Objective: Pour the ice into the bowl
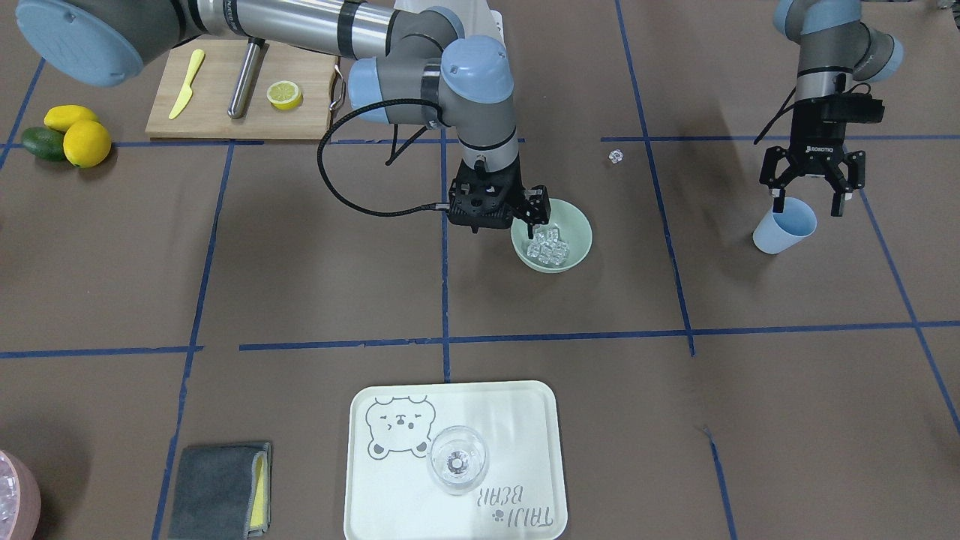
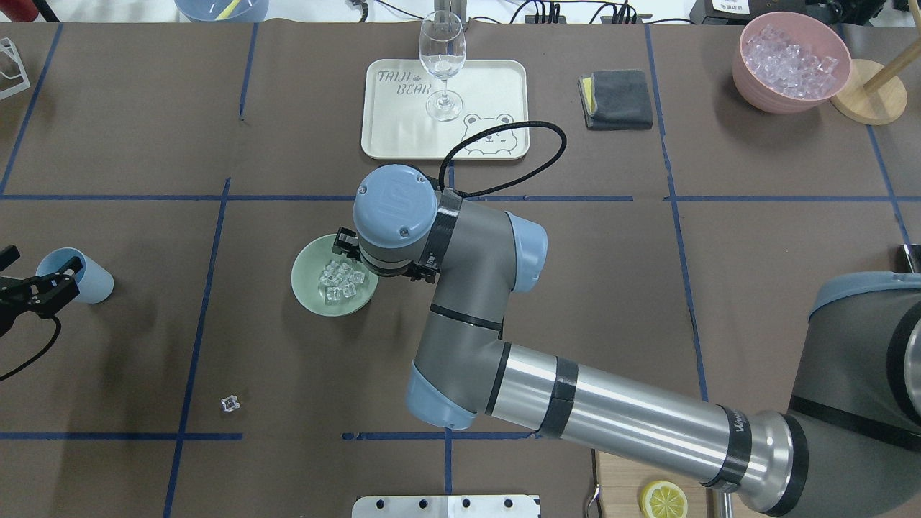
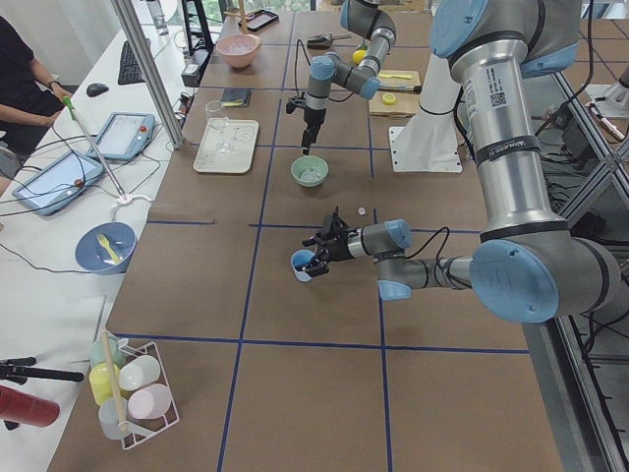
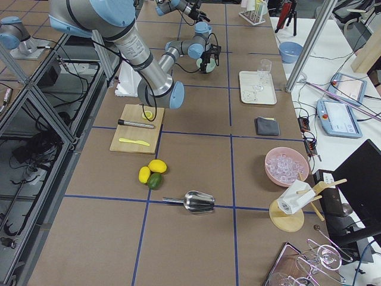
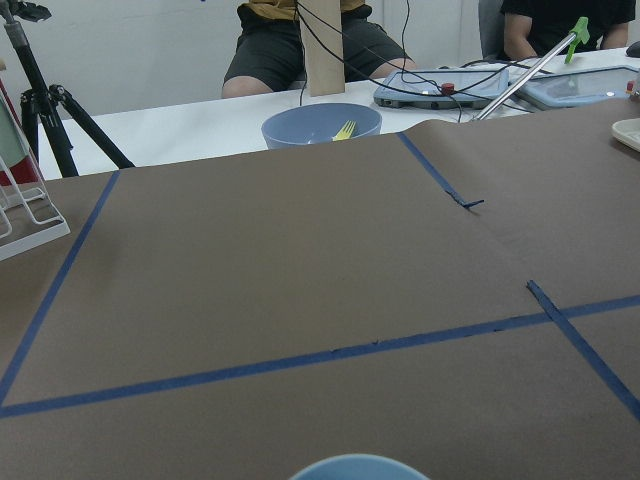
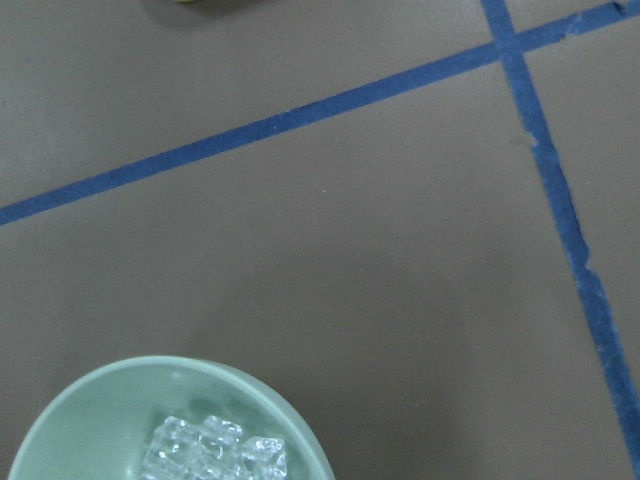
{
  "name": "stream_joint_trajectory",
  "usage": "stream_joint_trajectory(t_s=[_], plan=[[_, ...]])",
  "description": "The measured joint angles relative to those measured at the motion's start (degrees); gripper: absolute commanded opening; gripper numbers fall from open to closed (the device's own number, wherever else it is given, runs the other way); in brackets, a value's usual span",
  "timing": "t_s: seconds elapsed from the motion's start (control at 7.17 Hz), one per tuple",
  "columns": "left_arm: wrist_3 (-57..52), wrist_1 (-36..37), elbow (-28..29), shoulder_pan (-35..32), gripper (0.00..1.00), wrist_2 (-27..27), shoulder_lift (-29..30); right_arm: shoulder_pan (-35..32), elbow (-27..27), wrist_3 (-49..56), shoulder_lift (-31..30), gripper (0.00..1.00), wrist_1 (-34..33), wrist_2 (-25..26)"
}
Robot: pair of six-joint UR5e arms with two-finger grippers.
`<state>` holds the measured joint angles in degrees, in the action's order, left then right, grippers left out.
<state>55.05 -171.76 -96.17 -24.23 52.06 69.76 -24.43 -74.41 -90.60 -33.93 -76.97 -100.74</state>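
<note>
Several ice cubes (image 1: 550,247) lie piled in the bowl (image 1: 581,229) — R gripper (image 1: 536,214) at its rim, fingers half hidden, wide open and empty. L gripper (image 1: 808,204), well apart from bowl, spread wide at the cup (image 1: 780,234).

Overhead, my right arm (image 2: 460,244) covers the right gripper (image 1: 535,217) and the bowl's (image 2: 316,288) three-o'clock rim. Its fingers (image 1: 534,226) pinch nothing. The right wrist view cuts the bowl at six o'clock, and the left wrist view shows only a sliver of the cup (image 5: 360,467).

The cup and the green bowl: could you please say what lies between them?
In the overhead view, only bare table crossed by one blue tape line separates cup and bowl.
</note>
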Motion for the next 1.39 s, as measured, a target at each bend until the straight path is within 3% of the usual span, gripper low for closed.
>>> stream_joint_trajectory(t_s=[0.14,0.28,0.56,0.98,1.39], plan=[[-1.4,0.0,-0.8,-1.7,1.0,1.6,0.0,0.6,2.2,0.2,0.5,0.66,1.1,0.1],[-3.2,0.1,-1.8,-4.0,1.0,3.9,0.0,1.0,3.4,0.4,0.7,0.01,1.5,0.2],[-7.7,0.2,-2.8,-10.1,1.0,10.9,0.3,1.3,4.1,1.5,0.9,0.0,1.8,-0.1],[-14.1,4.8,-4.1,-23.1,1.0,29.8,2.5,1.1,3.2,4.7,0.9,0.0,2.0,-0.5],[-15.1,30.7,-10.0,-32.2,1.0,44.6,13.4,-3.0,-4.2,5.0,-2.6,0.0,1.8,-6.2]])
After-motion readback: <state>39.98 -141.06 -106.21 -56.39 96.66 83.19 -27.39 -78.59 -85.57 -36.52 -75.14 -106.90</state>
